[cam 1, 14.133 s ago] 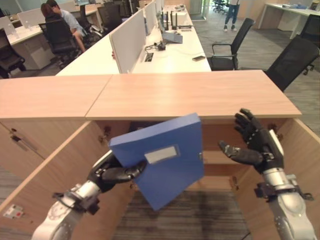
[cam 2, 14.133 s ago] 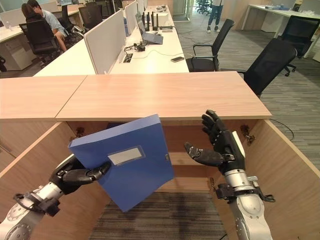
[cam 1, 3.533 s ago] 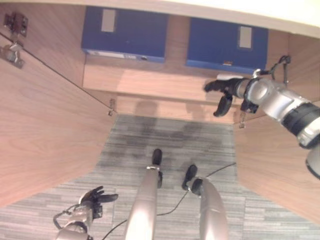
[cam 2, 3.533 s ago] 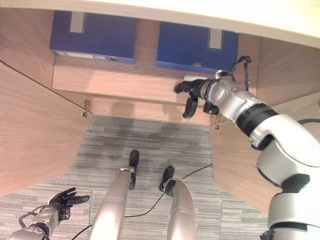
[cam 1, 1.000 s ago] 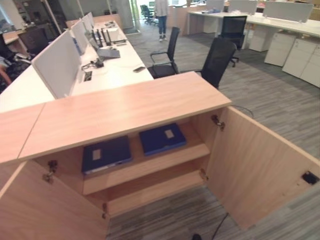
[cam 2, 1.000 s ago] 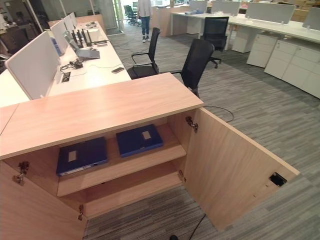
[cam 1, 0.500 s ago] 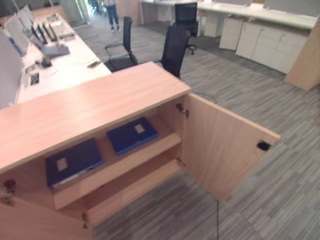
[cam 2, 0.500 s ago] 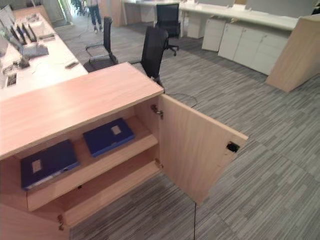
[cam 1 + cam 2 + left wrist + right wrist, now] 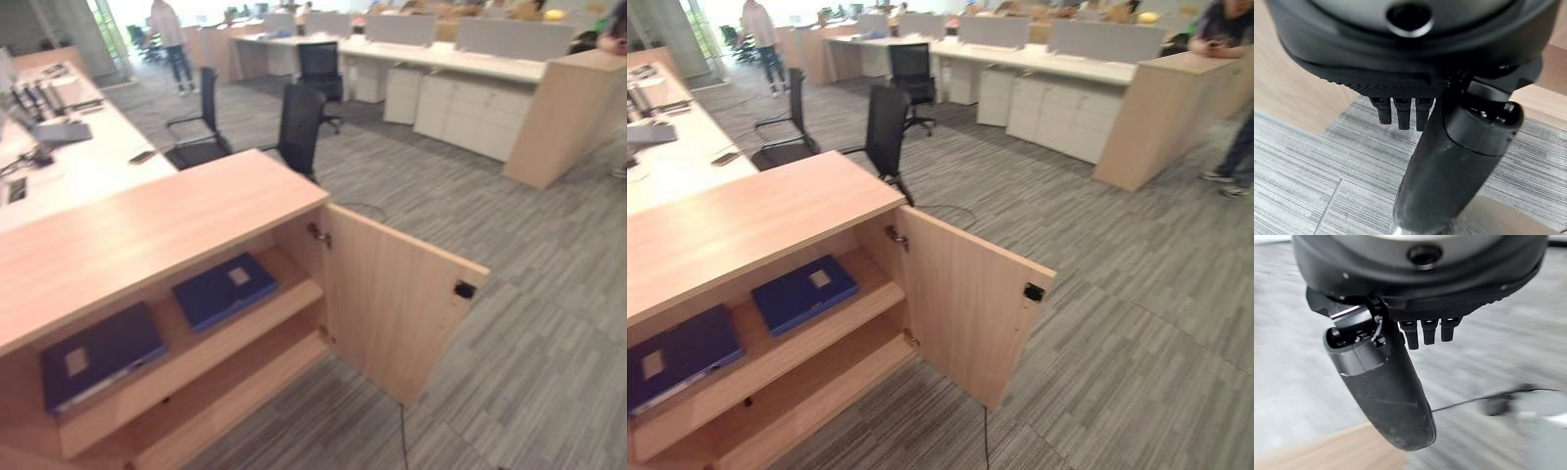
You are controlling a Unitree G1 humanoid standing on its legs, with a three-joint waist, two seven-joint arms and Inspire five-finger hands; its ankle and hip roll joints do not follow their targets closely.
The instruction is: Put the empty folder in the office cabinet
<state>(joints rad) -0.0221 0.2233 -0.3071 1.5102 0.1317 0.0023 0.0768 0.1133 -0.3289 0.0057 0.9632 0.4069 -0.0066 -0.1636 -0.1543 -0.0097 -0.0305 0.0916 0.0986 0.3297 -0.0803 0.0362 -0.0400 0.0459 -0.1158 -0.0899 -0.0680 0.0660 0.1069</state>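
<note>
The blue folder [image 9: 224, 290] lies flat near the right end of the cabinet [image 9: 147, 225] shelf, a darker folder [image 9: 98, 354] (also flat) toward the left end. The cabinet door [image 9: 397, 304] stands open. Left hand [image 9: 1449, 147] and right hand [image 9: 1386, 377] hang relaxed, holding nothing.

High head views over cabinet [image 9: 176, 211]

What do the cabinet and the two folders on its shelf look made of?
Cabinet: light wood-grain board, matte, probably laminate; grain lines run along top and door. Folders: dark blue, smooth stiff covers with pale labels, likely plastic or coated card.
</note>
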